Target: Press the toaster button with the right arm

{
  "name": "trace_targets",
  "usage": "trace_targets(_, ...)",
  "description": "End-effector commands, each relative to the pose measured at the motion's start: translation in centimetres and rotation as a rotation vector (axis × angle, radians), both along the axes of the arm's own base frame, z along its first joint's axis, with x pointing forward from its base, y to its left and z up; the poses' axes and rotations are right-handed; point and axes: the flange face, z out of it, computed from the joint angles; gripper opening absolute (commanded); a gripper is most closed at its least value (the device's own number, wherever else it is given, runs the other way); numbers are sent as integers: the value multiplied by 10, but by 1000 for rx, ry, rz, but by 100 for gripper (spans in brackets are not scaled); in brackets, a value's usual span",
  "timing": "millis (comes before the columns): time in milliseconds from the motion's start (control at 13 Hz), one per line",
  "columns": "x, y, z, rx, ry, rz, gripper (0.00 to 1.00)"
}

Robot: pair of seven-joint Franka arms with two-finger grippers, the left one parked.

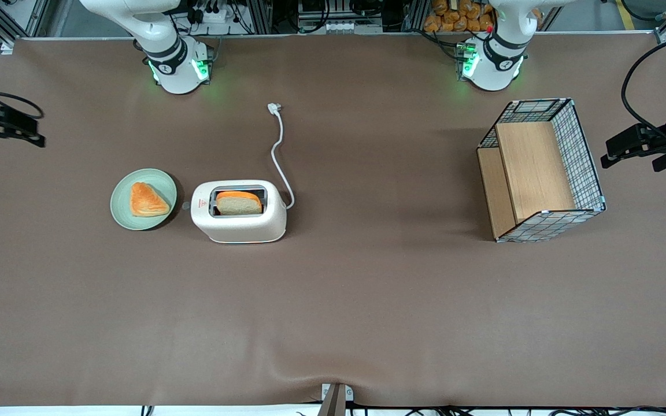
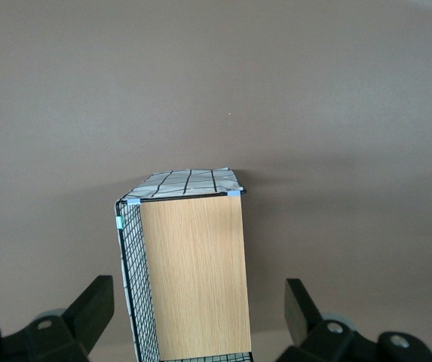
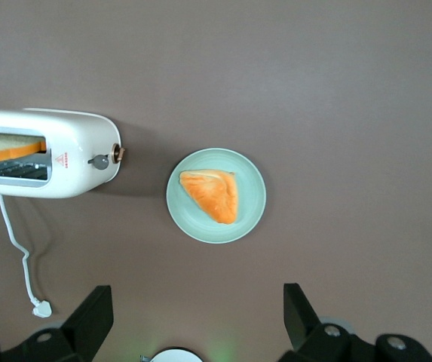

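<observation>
The claw (image 3: 193, 320) hangs high and well clear of the table (image 1: 367, 300), out toward the working arm's end, fingers (image 3: 87, 317) spread wide with nothing between them; it looks like a survey perch, chosen so the wrist camera takes in the whole job at once. Down below it, and off toward the parked arm's end, sits the toaster (image 1: 239, 219), cream-white and rounded, with a slice of bread (image 1: 239, 203) standing up out of its single slot, so it reads as loaded and waiting for the push. The button (image 3: 99, 161) is a tiny grey knob poking out of the short end next to the red triangle sticker (image 3: 63, 159), and that end faces the plate (image 1: 122, 211). The plate, pale green with a triangular pastry (image 3: 211, 195) on it, lies closer under the claw than the toaster does, just beside the button end without touching. That leaves a tight gap for a fingertip to come in, I'd say. The cord (image 1: 280, 156) trails away from the other end, plug lying loose, well out of the claw's likely path. Button not yet touched.
</observation>
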Motion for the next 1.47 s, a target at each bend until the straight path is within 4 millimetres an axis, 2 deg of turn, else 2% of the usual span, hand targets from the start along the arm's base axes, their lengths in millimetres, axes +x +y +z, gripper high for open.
trace_targets(0, -3, 8, 22, -23, 10, -12, 100)
trace_targets(232, -8, 10, 35, -26, 18, -12, 100)
trace_targets(695, -6, 19, 33, -38, 25, -55, 100)
trace_targets(1390, -11, 16, 30, -34, 63, -58, 100)
